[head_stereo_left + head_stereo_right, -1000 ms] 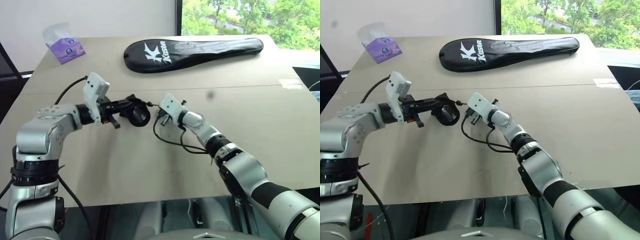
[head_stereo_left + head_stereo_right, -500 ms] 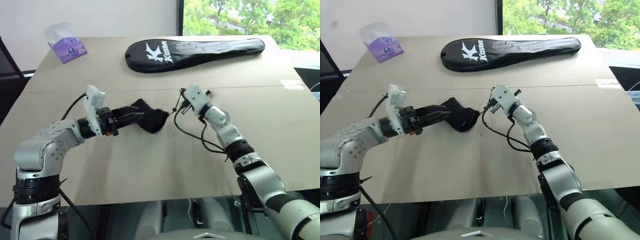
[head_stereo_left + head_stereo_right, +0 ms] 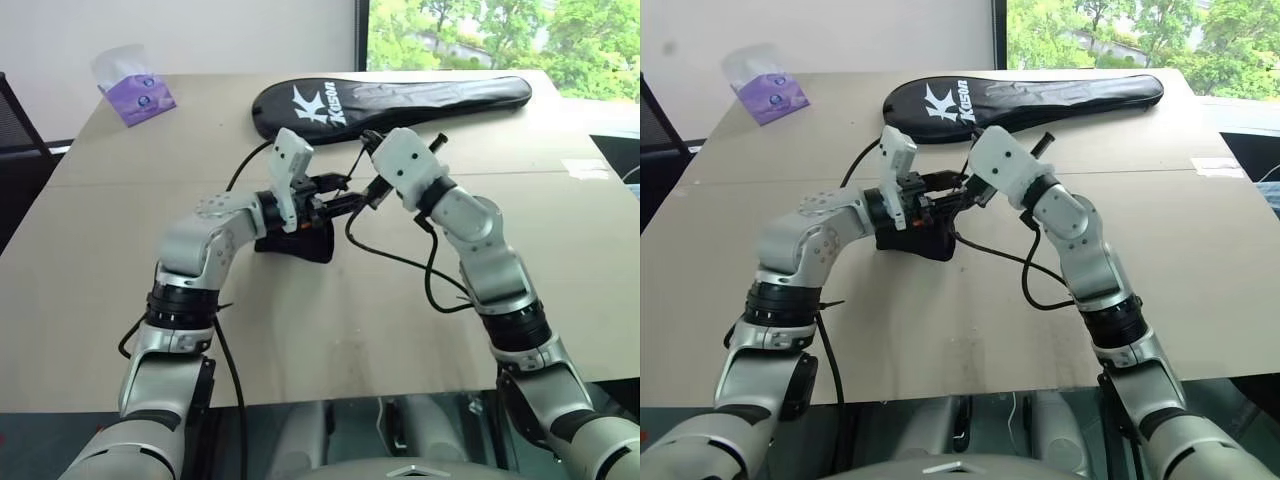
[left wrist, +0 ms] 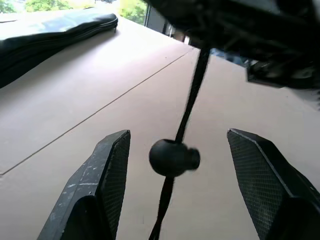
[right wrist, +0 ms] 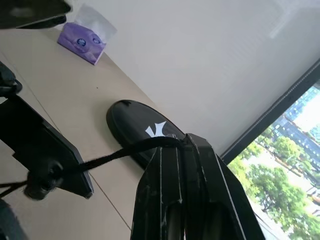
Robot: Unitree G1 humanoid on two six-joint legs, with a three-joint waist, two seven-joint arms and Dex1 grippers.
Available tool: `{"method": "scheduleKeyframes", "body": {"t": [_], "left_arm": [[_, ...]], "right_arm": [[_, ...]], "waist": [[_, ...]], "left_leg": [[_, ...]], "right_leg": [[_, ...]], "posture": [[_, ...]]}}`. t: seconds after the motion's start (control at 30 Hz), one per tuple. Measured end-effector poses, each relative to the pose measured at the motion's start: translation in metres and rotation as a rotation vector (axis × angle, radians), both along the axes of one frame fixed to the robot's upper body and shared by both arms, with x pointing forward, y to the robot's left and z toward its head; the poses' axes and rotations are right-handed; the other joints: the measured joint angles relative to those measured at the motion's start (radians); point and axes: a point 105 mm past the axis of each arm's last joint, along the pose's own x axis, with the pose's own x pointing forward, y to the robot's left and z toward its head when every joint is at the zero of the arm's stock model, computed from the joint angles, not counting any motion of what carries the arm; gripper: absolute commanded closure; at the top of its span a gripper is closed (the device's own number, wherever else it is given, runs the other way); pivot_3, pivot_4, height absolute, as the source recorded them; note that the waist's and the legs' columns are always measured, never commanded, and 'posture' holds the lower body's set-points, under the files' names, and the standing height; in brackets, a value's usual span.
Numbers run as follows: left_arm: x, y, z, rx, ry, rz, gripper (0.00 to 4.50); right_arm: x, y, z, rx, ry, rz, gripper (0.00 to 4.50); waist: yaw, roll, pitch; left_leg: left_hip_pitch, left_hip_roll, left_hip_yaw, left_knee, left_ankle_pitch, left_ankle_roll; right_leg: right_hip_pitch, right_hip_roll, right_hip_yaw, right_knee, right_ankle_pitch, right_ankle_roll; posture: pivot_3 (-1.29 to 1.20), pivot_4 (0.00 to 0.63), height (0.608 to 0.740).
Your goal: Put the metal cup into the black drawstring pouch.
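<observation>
The black drawstring pouch (image 3: 303, 243) sits low over the table (image 3: 300, 340), just under my left wrist. One of its thin cords (image 5: 125, 150) runs up to my right gripper (image 5: 186, 142), which is shut on it. My left gripper (image 4: 178, 135) is open and points at the right gripper (image 3: 368, 192). The cord's round black toggle (image 4: 173, 158) hangs between the left fingers (image 4: 107, 165) without touching either. The metal cup is out of view.
A long black racket cover (image 3: 400, 98) with white lettering lies across the far side of the table. A purple tissue pack (image 3: 135, 95) is at the far left corner. A black cable (image 3: 430, 280) loops below my right forearm.
My left gripper let go of the pouch and swung right to the cord's toggle. The right gripper rose and moved towards the racket cover with the cord. The pouch dropped below my left wrist.
</observation>
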Motion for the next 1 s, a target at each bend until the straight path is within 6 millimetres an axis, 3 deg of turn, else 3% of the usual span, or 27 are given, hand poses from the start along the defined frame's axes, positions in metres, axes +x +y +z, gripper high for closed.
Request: {"method": "scheduleKeyframes", "body": {"t": [0.03,0.13,0.3,0.33,0.53,0.63,0.73,0.87,1.0], "left_arm": [[0.001,-0.001,-0.001,-0.002,0.001,0.003,1.32],[0.003,-0.007,0.0,-0.013,-0.004,-0.025,2.05],[0.005,-0.01,0.003,-0.038,-0.01,-0.038,4.17],[0.005,-0.01,0.003,-0.04,-0.008,-0.037,4.31],[0.005,-0.005,-0.001,-0.001,-0.008,-0.038,4.31],[0.004,0.007,-0.019,0.078,0.018,-0.012,4.31],[0.001,0.017,-0.04,0.132,0.047,0.011,4.31],[-0.001,0.018,-0.035,0.155,-0.002,0.007,4.31],[-0.002,0.015,-0.04,0.171,-0.007,0.005,4.31]], "right_arm": [[0.0,0.0,0.0,0.0,0.007,-0.005,4.5],[-0.002,0.001,0.001,-0.003,0.011,-0.013,4.5],[-0.001,-0.002,-0.001,-0.01,0.021,-0.031,4.5],[0.0,-0.003,-0.001,-0.012,0.025,-0.036,4.5],[0.003,-0.009,0.001,0.051,0.051,-0.064,4.5],[0.015,-0.034,0.014,0.212,0.082,-0.156,4.5],[0.038,-0.082,0.026,0.37,0.125,-0.308,4.5],[0.058,-0.111,-0.015,0.371,0.281,-0.395,4.5],[0.057,-0.12,-0.028,0.352,0.317,-0.397,4.5]], "waist": [[0.0,0.0,0.0],[0.002,0.0,0.0],[0.002,0.0,0.0],[0.002,0.0,0.0],[0.001,0.0,0.0],[0.002,0.0,0.0],[0.006,0.0,0.0],[0.009,0.001,0.001],[0.002,0.001,0.001]], "left_leg": [[0.0,0.0,0.0,0.0,0.0,0.0],[0.0,-0.001,0.0,0.0,0.0,0.0],[0.0,-0.001,0.0,0.0,0.0,0.0],[0.0,-0.001,0.0,0.0,0.0,0.0],[0.0,-0.001,0.0,0.0,0.0,0.0],[0.0,-0.001,0.0,0.0,0.0,0.0],[0.0,-0.001,-0.001,0.0,0.0,0.0],[0.0,-0.001,0.0,0.0,0.0,0.0],[-0.001,-0.001,0.001,-0.001,-0.001,0.003]], "right_leg": [[0.0,0.0,0.0,0.0,0.0,0.0],[0.0,0.0,0.0,0.0,0.0,0.0],[0.0,0.0,0.0,0.0,0.0,0.0],[0.0,0.0,0.0,0.0,0.0,0.0],[0.0,0.0,0.0,0.0,0.0,0.0],[0.0,0.0,0.0,0.0,0.0,0.0],[0.0,0.0,0.0,-0.001,0.0,0.0],[0.001,-0.001,0.0,-0.001,0.0,0.0],[0.0,-0.001,0.001,-0.001,0.0,0.0]], "posture": [[0.0,0.15,0.74],[0.0,0.15,0.74],[0.0,0.15,0.74],[0.0,0.15,0.74],[0.0,0.15,0.74],[0.0,0.15,0.74],[0.0,0.15,0.74],[0.0,0.15,0.74],[0.0,0.15,0.74]]}}
